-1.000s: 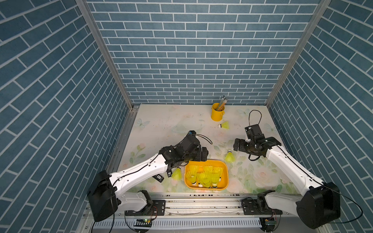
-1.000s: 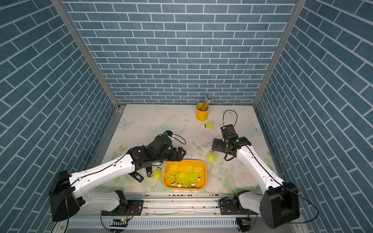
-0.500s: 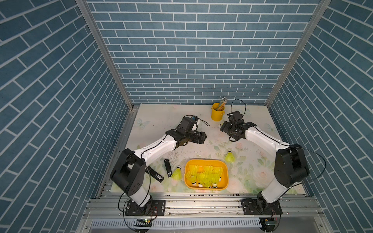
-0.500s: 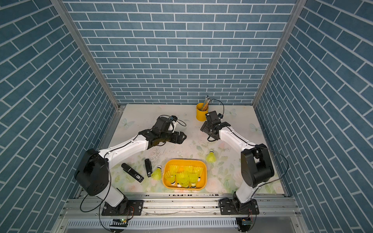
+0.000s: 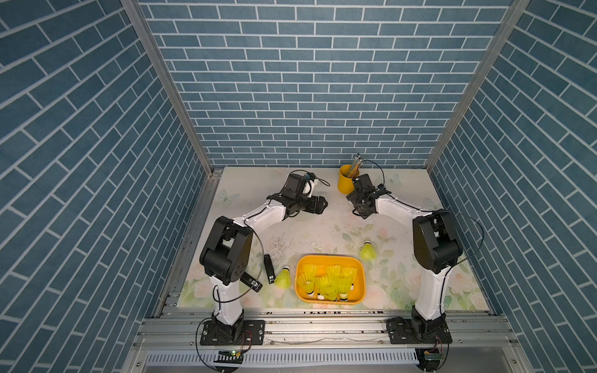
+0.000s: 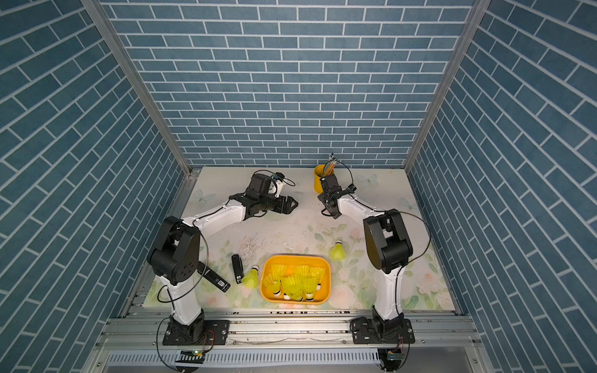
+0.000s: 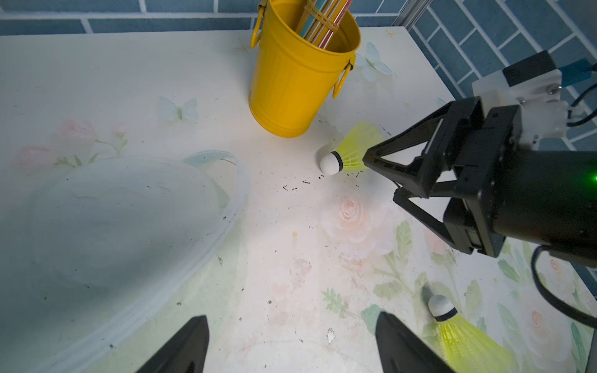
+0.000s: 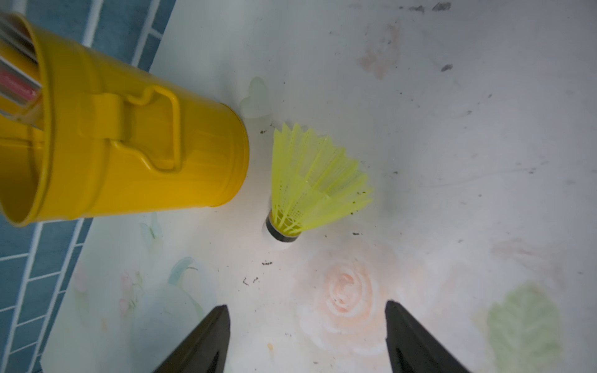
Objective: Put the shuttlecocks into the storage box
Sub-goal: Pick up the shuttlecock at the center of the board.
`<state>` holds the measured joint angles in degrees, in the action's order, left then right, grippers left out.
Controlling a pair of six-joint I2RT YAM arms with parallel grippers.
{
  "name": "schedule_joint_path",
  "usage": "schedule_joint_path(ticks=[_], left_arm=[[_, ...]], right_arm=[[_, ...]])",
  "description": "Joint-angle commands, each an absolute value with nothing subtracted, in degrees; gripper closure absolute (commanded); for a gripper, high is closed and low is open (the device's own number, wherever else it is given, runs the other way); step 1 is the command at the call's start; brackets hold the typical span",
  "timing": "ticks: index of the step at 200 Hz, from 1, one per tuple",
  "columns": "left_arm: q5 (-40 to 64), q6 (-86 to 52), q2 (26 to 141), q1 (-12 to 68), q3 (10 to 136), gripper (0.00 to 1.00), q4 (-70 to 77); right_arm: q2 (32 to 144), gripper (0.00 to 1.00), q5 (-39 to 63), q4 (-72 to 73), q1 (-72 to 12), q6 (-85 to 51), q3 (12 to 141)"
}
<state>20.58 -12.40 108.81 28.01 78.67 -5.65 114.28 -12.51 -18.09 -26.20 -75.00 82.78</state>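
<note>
Desk (image 5: 258,181), floral top, blue brick walls on three sides.

Storage box (image 5: 329,258): orange-yellow tray at the near centre edge of the desk. It holds a crowded cluster of shuttlecocks (image 5: 329,284), skirts up and white tips mostly toward the near wall. I cannot count them exactly.

Three shuttlecocks are outside the box:
- One (image 5: 283,278) lies just left of the box, beside its left wall.
- One (image 5: 367,251) lies just beyond the box's far right corner, white tip pointing away.
- One (image 8: 310,181) lies on its side at the far centre, just beside the foot of the yellow pencil bucket (image 5: 345,182). It is hidden in both top views.

Left hand (image 7: 290,318): far centre-left, above bare desk and pointed right toward the bucket. The fingers are spread wide with nothing between them.

Right hand (image 8: 306,305): far centre, close to the bucket and over the third shuttlecock. The fingers are spread wide and empty. In the right wrist view both tips stand clear of the skirt. In the left wrist view one finger covers part of the skirt, so I cannot tell contact from there.

Two black bar-shaped items lie at the near left. One (image 5: 268,268) is near the left loose shuttlecock. The other (image 5: 250,280) is partly hidden by the left arm's elbow joint.
</note>
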Motion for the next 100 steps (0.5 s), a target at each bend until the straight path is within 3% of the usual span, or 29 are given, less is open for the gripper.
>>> schedule_joint_path(ticks=[1,100], left_arm=[[21.45,-11.27,110.01,27.58,79.56,0.14,-4.28],[21.56,-11.05,112.59,26.22,81.04,0.14,-3.07]], right_arm=[[117.43,0.22,-12.39,-15.8,-26.14,-80.65,85.11],[130.09,0.25,-17.46,-26.33,-26.19,-84.59,101.44]])
